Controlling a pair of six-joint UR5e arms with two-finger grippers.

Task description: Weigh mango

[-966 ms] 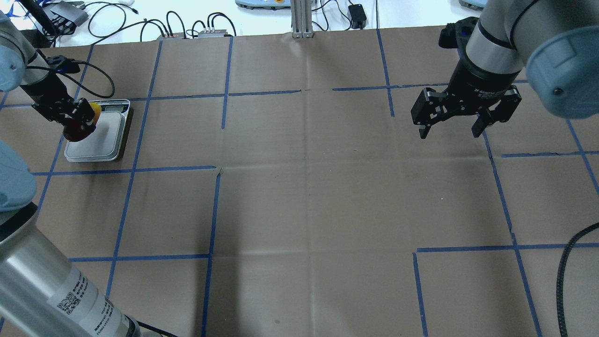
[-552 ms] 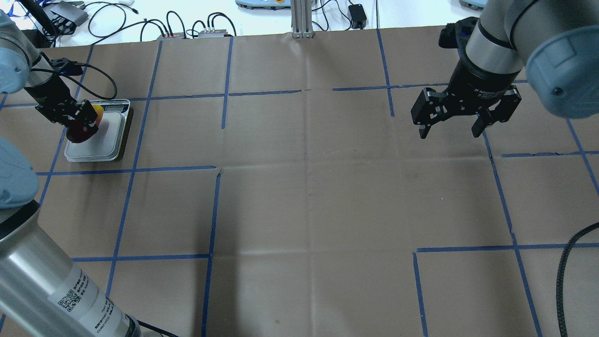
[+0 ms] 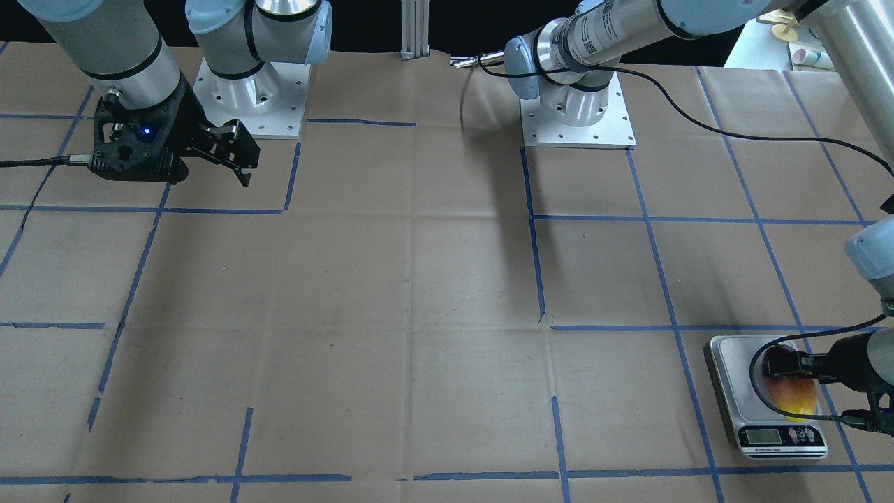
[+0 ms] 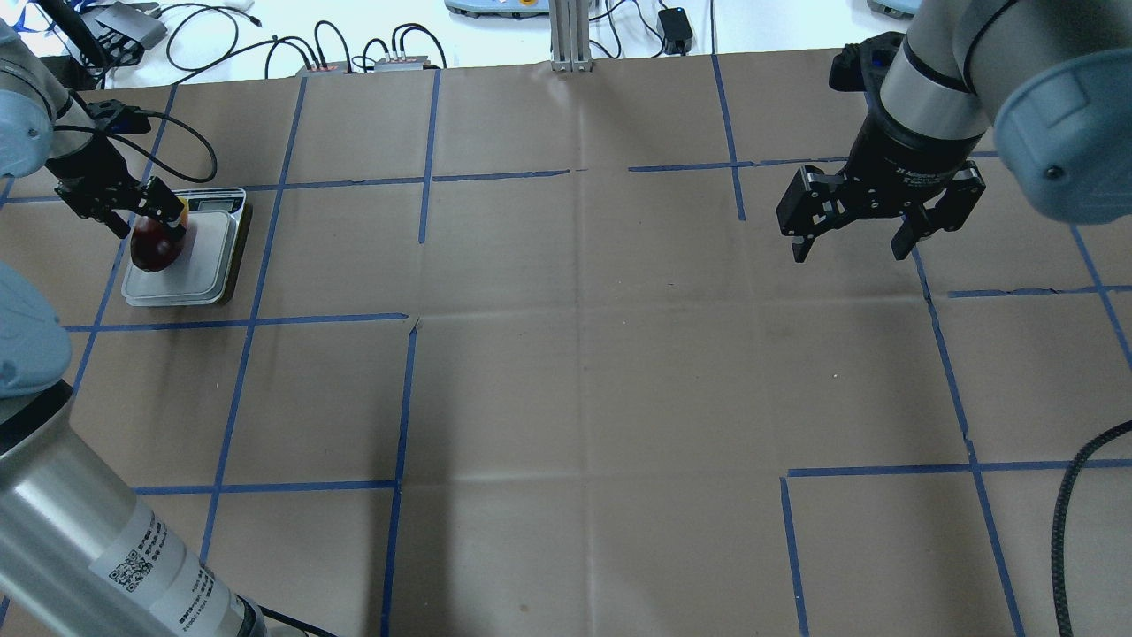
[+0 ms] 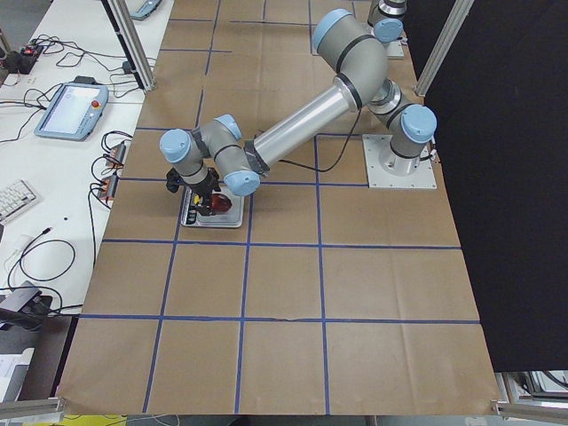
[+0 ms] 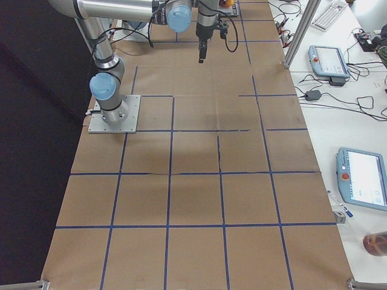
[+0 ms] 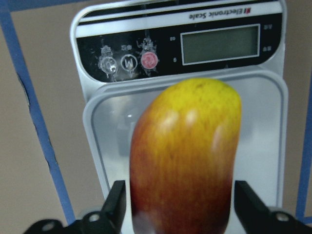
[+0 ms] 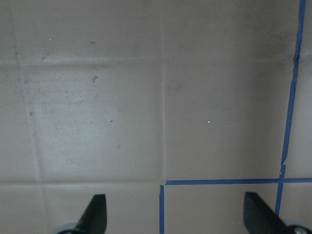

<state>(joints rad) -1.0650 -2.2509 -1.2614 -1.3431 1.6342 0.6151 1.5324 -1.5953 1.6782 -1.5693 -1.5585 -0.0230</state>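
The mango (image 7: 185, 161), dark red fading to yellow, lies on the silver platform of the digital scale (image 7: 258, 146), its yellow end toward the display. My left gripper (image 7: 178, 195) is open, with a finger on each side of the mango and a small gap on both sides. In the overhead view the mango (image 4: 152, 248) rests on the scale (image 4: 208, 265) at the far left, with the left gripper (image 4: 146, 221) just behind it. The mango (image 3: 790, 392) also shows in the front view. My right gripper (image 4: 851, 252) is open and empty above the table at the far right.
The table is covered in brown paper (image 4: 575, 354) with blue tape grid lines. Cables and boxes (image 4: 354, 53) lie beyond the far edge. The left wrist cable (image 3: 758, 363) loops over the scale. The scale's display (image 7: 219, 44) looks blank.
My left gripper opened and let go of the mango on the scale, and is still right over it. The right arm has not moved.
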